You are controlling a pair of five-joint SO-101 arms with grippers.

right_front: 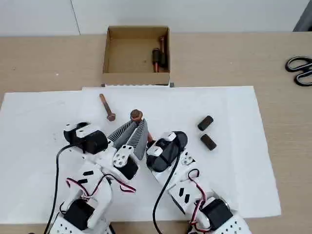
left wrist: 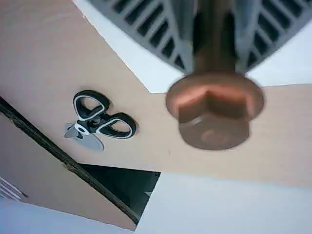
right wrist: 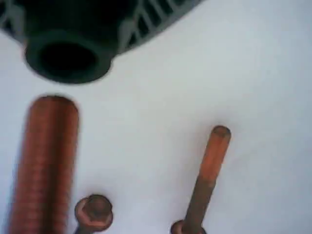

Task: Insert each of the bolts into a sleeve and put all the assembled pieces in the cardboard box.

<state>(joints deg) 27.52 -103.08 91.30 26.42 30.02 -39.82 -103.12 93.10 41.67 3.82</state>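
The left jaws clamp a bolt (left wrist: 214, 112), the right jaws a sleeve (right wrist: 66, 56), not yet joined. Assembled pieces (right_front: 158, 57) lie in the cardboard box (right_front: 136, 78); two loose bolts (right_front: 107, 107) and two sleeves (right_front: 205, 123) are left.

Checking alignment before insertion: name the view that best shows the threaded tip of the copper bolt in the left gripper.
The right wrist view: the copper threaded bolt ends near the black cylindrical sleeve, tip unobscured. The left wrist and high views show mainly its hex head.

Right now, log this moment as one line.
left pincer: shut on bolt | right pincer: shut on sleeve | paper: two loose bolts, two loose sleeves | box: assembled pieces inside
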